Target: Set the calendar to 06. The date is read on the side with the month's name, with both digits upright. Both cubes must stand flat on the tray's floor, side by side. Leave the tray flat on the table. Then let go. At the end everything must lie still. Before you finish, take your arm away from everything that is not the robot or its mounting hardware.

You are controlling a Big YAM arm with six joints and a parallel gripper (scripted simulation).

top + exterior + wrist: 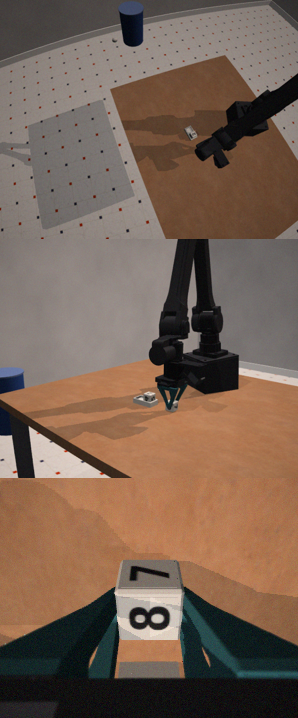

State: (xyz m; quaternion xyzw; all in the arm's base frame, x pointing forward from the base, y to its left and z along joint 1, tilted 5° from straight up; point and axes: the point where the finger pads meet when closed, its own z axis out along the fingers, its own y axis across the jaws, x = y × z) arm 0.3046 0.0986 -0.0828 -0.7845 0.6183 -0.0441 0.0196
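Note:
My gripper [171, 406] [149, 597] points down, its teal fingers shut on a white cube [175, 405] [149, 624]. The cube is at or just above the table; a small gap cannot be ruled out. In the wrist view it shows a 7 and an 8, both turned sideways. The white tray [188, 130] [141, 402] lies flat on the table beside the gripper. Another white cube [193, 134] [149, 397] sits in one end of it, showing a 4 and a 5 on its sides in the exterior view. The tray's other end is empty. The arm hides fingers and held cube in the top view.
The black arm base [260, 128] [221, 376] stands on the brown table [199, 194] [199, 443] behind the gripper. A blue bin [132, 27] [11, 383] and a small grey ball [114, 39] are on the floor beyond the table.

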